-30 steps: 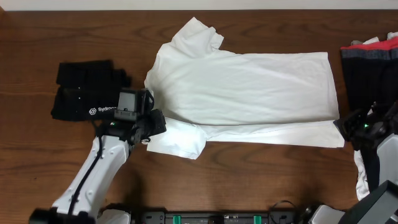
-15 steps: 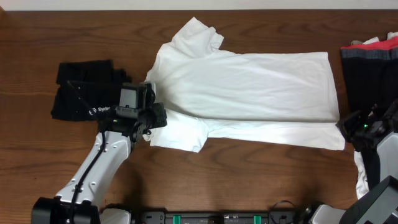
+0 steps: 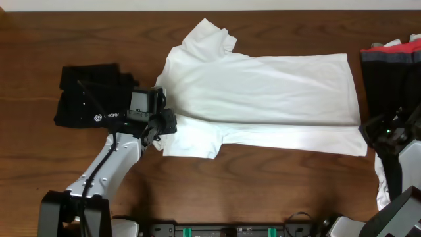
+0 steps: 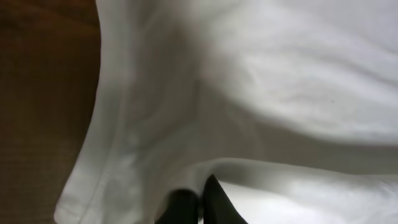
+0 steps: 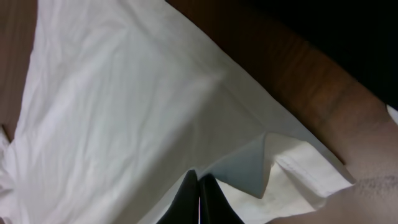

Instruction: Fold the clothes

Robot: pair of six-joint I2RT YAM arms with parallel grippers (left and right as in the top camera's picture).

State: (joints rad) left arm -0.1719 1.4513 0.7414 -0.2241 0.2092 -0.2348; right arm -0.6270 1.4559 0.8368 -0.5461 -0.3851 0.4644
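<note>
The wooden table (image 3: 276, 191) carries a white T-shirt (image 3: 263, 92) lying flat across its middle, sleeves to the left and hem to the right, with a second layer showing as a strip along the near edge. A dark pile (image 3: 391, 72) with red and grey trim sits at the far right, and a folded black shirt (image 3: 85, 95) lies at the left, just beside the T-shirt. The left gripper (image 4: 194, 208) is clenched on cloth by the near sleeve; the right gripper (image 5: 199, 199) is clenched on the near hem corner, which lifts in a small fold
</note>
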